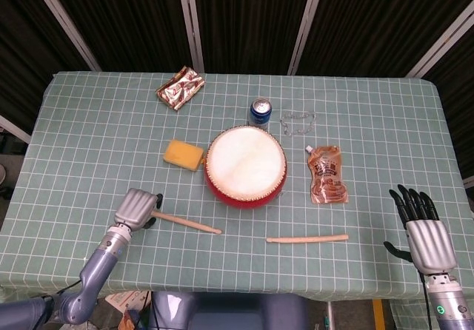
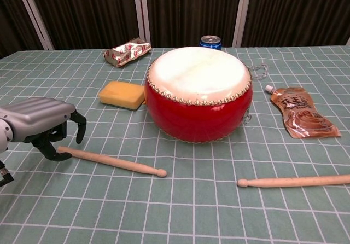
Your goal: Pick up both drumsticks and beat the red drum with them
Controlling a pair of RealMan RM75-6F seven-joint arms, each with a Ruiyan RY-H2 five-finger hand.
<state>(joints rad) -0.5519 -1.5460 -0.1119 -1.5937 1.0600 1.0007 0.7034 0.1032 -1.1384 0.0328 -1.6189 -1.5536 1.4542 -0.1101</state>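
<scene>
Two pale wooden drumsticks (image 1: pixel 187 223) (image 1: pixel 307 237) lie before the round red drum (image 1: pixel 245 166). Curled left hand (image 2: pixel 38 125) is poised over one butt end, nothing gripped; right hand (image 1: pixel 421 230) is spread open, well apart. Grasping is needed next.

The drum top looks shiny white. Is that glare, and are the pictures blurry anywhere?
Head view: the drum skin is washed out to a flat bright white, soft shadows, all sharp. Chest view: the skin shows a creamy tone with gentler glare, the red side has a shiny streak, and the left hand near the lens looks a little soft.
</scene>
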